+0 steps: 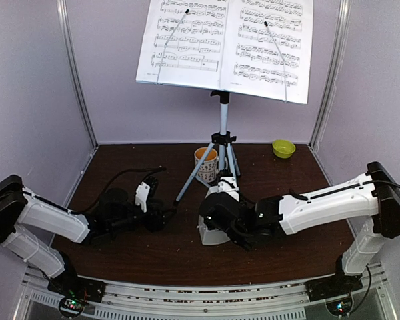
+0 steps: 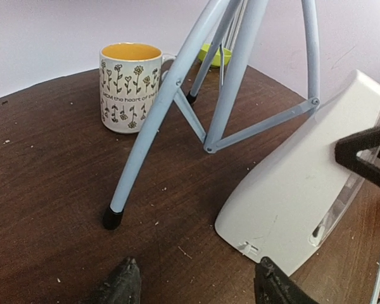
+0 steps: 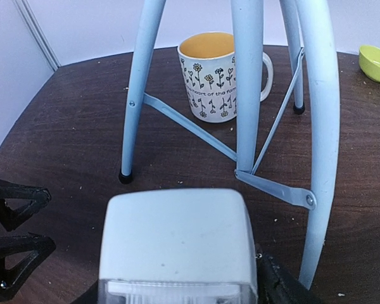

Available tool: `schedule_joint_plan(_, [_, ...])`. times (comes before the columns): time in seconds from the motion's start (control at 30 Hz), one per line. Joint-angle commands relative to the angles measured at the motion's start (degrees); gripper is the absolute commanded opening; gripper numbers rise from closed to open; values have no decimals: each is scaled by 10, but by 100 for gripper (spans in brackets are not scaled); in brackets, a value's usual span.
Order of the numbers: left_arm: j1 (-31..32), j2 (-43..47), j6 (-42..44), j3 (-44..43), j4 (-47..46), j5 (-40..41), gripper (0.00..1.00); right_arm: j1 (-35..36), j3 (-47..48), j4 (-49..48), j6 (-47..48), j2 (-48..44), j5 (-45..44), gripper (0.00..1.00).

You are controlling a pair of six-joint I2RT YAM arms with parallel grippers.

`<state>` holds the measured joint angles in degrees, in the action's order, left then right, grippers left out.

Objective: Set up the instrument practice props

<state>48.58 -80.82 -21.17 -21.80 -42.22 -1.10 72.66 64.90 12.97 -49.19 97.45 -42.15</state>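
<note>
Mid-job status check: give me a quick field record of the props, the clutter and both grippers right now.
music stand: upright on its tripod, back-centre of the table
sheet-music pages: two, side by side on the stand
metronome: held tilted in front of the tripod
right gripper: fingers either side of the metronome, holding it
left gripper: open, empty
clutter: mug by the tripod legs, green bowl back right

I see the music stand [image 1: 223, 127] at the middle rear of the table [image 1: 153, 257], with two sheet-music pages [image 1: 225, 41] side by side on it. The mug [image 1: 206, 163] stands among its legs, and the bowl [image 1: 283, 148] is at the back right. The metronome [image 1: 212, 233] is held tilted in front of the stand, between the fingers of the right gripper [image 3: 180, 285]. The left gripper [image 2: 196, 286] lies to its left, apart.
</note>
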Motion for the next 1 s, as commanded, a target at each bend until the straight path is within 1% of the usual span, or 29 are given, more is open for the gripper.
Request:
schedule_joint_plan(0.0, [9, -1, 44, 29, -64, -24, 62, -11, -36, -87, 57, -73, 21, 37])
schedule_joint_plan(0.17, [31, -13, 91, 31, -70, -46, 59, -19, -79, -166, 124, -131, 71, 29])
schedule_joint_plan(0.3, [72, -24, 130, 15, -47, -22, 56, -28, -118, -221, 158, -169, 115, 25])
schedule_joint_plan(0.5, [96, -37, 135, -3, -48, -7, 51, -34, -171, -300, 194, -211, 165, 18])
schedule_joint_plan(0.63, [116, -39, 150, -21, -29, 14, 50, -34, -195, -337, 200, -226, 183, 10])
schedule_joint_plan(0.73, [124, -42, 164, -20, -35, 25, 52, -34, -208, -365, 213, -236, 204, 7])
schedule_joint_plan(0.83, [127, -34, 186, -11, -40, 25, 59, -35, -225, -392, 234, -251, 232, 6])
schedule_joint_plan(0.97, [129, 0, 227, 20, -50, 19, 67, -36, -255, -422, 272, -282, 264, 5])
